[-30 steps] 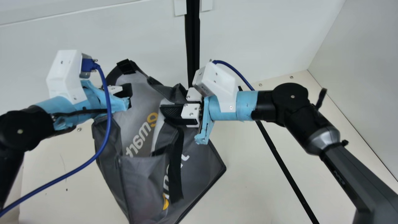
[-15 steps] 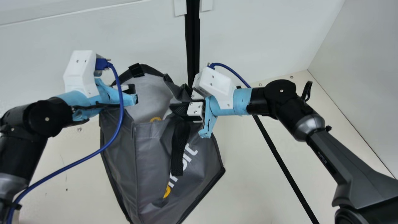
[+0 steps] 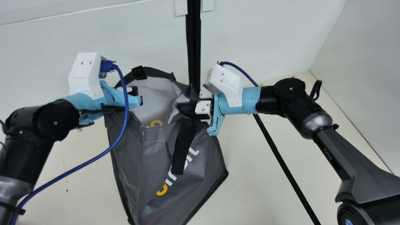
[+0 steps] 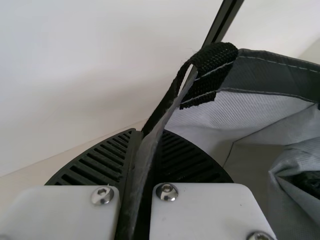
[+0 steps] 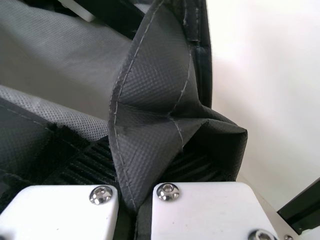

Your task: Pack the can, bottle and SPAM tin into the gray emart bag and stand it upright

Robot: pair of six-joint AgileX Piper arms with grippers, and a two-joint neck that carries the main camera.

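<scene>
The gray emart bag (image 3: 187, 162) hangs between both arms in the main view, its mouth partly open and its pale lining showing. My left gripper (image 3: 137, 93) is at the mouth's left side; in the left wrist view the left gripper (image 4: 137, 155) is shut on the bag's edge (image 4: 150, 145). Across the mouth, my right gripper (image 3: 186, 108) holds the right side; in the right wrist view the right gripper (image 5: 137, 195) is shut on a folded corner of the bag (image 5: 150, 135). A black strap (image 3: 181, 150) dangles down the front.
Behind the bag stands a white wall (image 3: 125, 37) with a black upright post (image 3: 194, 47). A black strip (image 3: 281, 156) crosses the cream table (image 3: 250, 193) on the right. The left arm's blue cable (image 3: 93, 159) loops in front of the bag's left side.
Both grippers have moved to the right with the bag in them, the right one farther. The bag's front has risen over the inner print, and its mouth sits farther right.
</scene>
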